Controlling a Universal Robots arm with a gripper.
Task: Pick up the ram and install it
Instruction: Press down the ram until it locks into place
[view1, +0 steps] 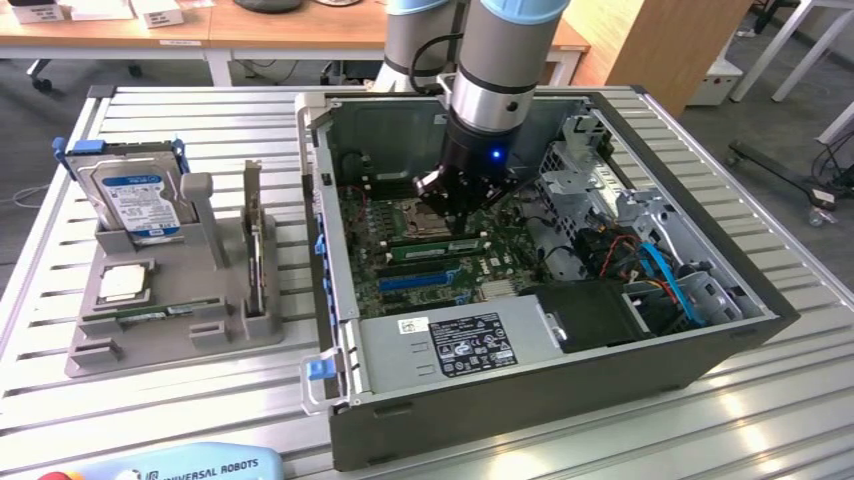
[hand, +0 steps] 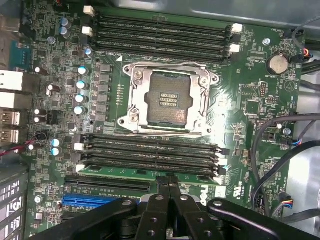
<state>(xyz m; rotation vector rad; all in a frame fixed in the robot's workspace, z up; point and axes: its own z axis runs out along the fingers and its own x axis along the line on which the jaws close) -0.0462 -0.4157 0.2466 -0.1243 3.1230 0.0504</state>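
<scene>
The open PC case (view1: 534, 300) on the slatted worktop (view1: 747, 420) holds the motherboard (hand: 240, 100) with an empty CPU socket (hand: 169, 97), cables and a power supply (view1: 441, 345). Two banks of four memory slots flank the socket; a ram (view1: 434, 244) sits in the slot bank just below the gripper (view1: 461, 215). The grey holder (view1: 174, 300) beside the case carries one hard drive (view1: 134, 195) upright, one processor (view1: 123, 283) and one more ram stick (view1: 150, 315) lying flat. The jaws are fully closed, empty, their tips over the installed ram.
</scene>
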